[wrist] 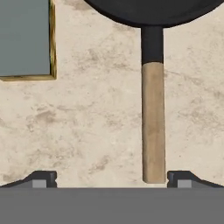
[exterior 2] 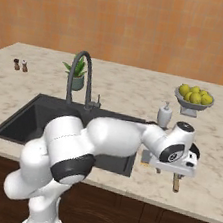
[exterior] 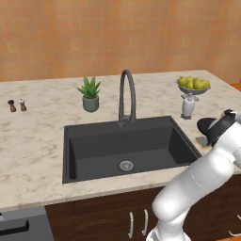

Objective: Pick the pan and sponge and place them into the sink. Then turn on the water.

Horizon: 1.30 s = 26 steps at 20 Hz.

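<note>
The black pan (wrist: 153, 11) lies on the counter right of the sink (exterior: 70, 132), its tan handle (wrist: 153, 122) pointing toward me. My gripper (wrist: 111, 180) hangs open just above the counter at the handle's end. That end lies between the fingertips (wrist: 181, 179), close to the right one, and nothing is gripped. The sponge (wrist: 24, 37), grey-green on top with a yellow edge, lies flat beside the pan, also seen as the sponge (exterior: 203, 140) next to the sink's right rim. From the right base view the handle end (exterior 2: 176, 184) sticks out below my hand. No water runs from the faucet (exterior: 127, 94).
A white soap dispenser (exterior: 188, 106) and a bowl of lemons (exterior: 194, 84) stand behind the pan. A potted plant (exterior: 89, 94) sits left of the faucet, and two small shakers (exterior: 17, 105) stand far left. The counter's front edge is close to the handle end.
</note>
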Available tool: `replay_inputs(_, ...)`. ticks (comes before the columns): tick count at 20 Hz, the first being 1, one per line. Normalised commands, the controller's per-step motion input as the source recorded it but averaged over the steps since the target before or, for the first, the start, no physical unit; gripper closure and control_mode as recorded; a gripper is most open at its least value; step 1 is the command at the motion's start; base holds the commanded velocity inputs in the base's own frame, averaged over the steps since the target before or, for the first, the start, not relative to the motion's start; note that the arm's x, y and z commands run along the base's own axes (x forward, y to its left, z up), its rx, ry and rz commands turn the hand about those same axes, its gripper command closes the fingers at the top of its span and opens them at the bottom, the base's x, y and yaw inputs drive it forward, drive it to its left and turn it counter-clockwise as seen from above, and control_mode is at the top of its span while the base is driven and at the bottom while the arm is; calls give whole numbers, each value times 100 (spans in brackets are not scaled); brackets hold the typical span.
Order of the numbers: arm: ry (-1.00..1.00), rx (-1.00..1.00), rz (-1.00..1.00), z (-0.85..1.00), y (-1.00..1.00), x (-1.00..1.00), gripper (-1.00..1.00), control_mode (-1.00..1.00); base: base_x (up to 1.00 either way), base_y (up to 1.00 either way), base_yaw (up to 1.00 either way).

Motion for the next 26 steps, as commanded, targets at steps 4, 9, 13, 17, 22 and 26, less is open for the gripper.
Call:
replay_inputs(4, 5, 0, 0, -19, -31, 29, -100, -100, 0, 0, 0)
replay_inputs(9, 5, 0, 0, -28, -27, 18, -100, -100, 0, 0, 0)
replay_inputs(13, 3, 0, 0, -39, -10, 11, -100, -100, 0, 0, 0)
replay_inputs(17, 1, 0, 0, -33, -14, 10, -100, -100, 0, 0, 0)
replay_inputs(22, 0, -1, 0, -40, -1, 0, 100, -100, 0, 0, 0)
replay_inputs(26, 4, -3, 0, -59, 0, -2, 100, -100, 0, 0, 0)
